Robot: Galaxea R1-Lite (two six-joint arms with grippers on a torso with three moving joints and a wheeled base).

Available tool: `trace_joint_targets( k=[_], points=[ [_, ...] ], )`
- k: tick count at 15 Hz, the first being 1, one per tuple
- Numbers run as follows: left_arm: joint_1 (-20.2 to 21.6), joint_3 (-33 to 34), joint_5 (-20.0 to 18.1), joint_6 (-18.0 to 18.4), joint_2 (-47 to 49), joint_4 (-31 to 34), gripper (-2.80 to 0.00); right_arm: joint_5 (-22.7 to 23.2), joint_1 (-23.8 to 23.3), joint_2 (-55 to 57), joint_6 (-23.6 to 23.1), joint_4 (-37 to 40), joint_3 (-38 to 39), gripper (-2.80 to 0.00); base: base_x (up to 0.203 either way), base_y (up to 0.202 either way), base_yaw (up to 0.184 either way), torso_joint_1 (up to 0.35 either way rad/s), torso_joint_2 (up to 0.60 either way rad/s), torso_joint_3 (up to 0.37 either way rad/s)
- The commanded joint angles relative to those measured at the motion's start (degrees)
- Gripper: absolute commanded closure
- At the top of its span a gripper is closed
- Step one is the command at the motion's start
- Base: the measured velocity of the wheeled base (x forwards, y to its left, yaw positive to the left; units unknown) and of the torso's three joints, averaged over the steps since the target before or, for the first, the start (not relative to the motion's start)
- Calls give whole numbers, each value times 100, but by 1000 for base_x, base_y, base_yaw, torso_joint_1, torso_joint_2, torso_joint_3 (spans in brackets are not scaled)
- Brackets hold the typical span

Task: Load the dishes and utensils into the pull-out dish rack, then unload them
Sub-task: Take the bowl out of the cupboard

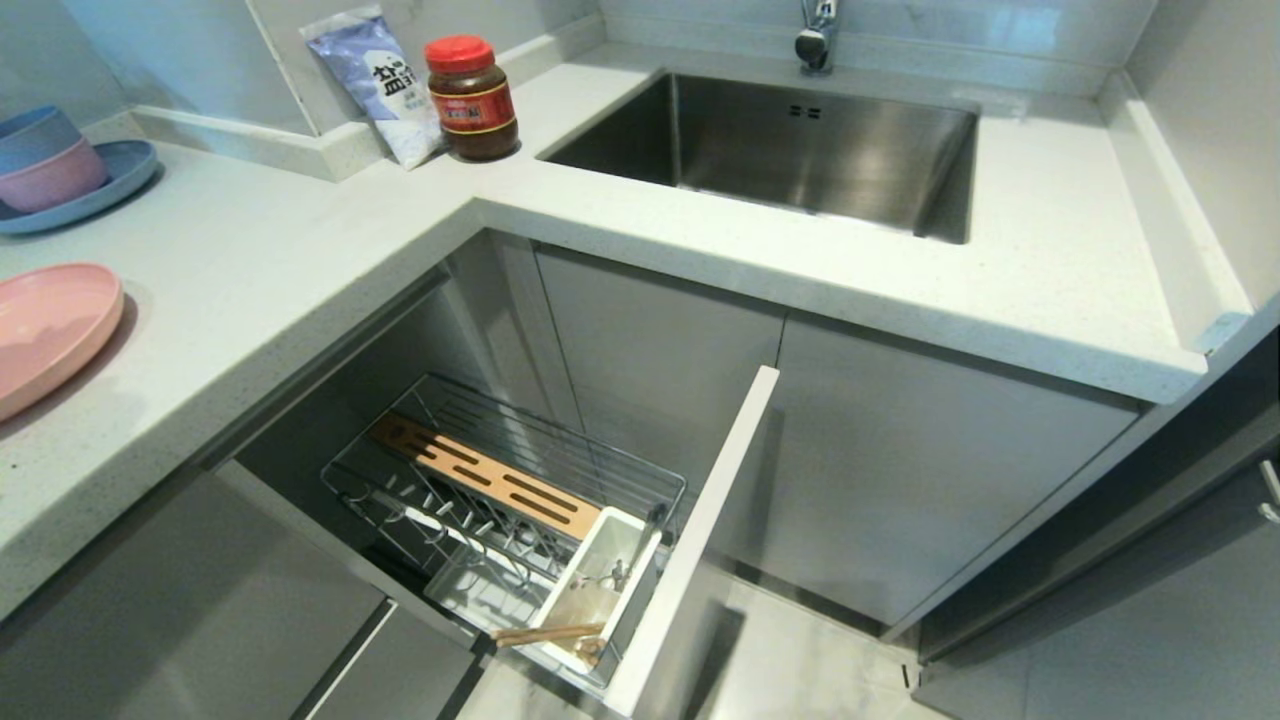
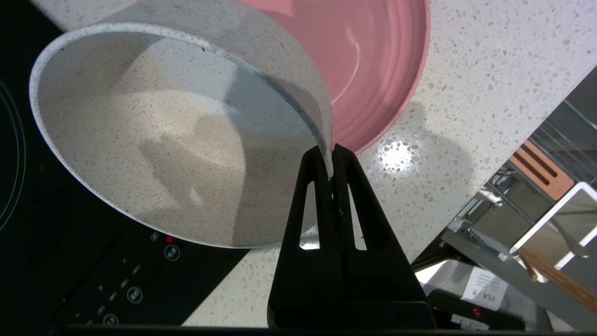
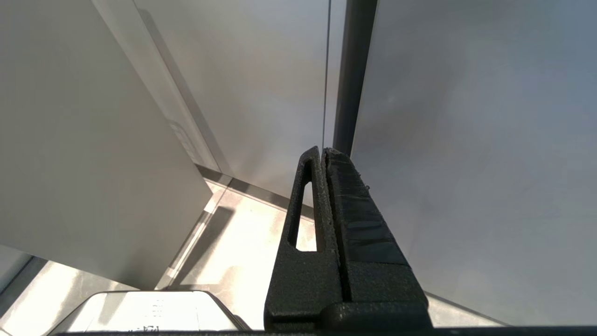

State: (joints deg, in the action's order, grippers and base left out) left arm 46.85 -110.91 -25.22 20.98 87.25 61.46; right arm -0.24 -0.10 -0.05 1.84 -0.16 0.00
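In the left wrist view my left gripper (image 2: 330, 154) is shut on the rim of the cream-white speckled bowl (image 2: 163, 140). The bowl hangs tilted above the counter beside the pale-pink plate (image 2: 373, 70). That plate (image 1: 45, 330) lies flat at the counter's left edge in the head view, where neither arm shows. The pull-out dish rack (image 1: 560, 430) stands open below the counter. Its white caddy (image 1: 640, 560) holds the chopsticks (image 1: 545, 633) and the fork (image 1: 612, 575). My right gripper (image 3: 322, 151) is shut on nothing, parked low by grey cabinet fronts.
A blue plate (image 1: 120, 180) with stacked blue and pink bowls sits at the far left. A sauce jar (image 1: 472, 98) and a salt bag (image 1: 378, 80) stand by the sink (image 1: 800, 150). A black hob (image 2: 46, 256) lies under the bowl. The rack's front panel (image 1: 700, 540) juts out.
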Motion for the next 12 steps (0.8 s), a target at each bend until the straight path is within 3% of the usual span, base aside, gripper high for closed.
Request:
trace_joint_targets(
  k=[1,12],
  points=[
    [-30,-6,-35,129,191,24,0,-2,1,-20,0,-2,8,0,0,0,0,0,0,0],
    [-317,-31,-18,165,513,-152,0,-2,1,-13,0,-2,3,0,0,0,0,0,0,0]
  ],
)
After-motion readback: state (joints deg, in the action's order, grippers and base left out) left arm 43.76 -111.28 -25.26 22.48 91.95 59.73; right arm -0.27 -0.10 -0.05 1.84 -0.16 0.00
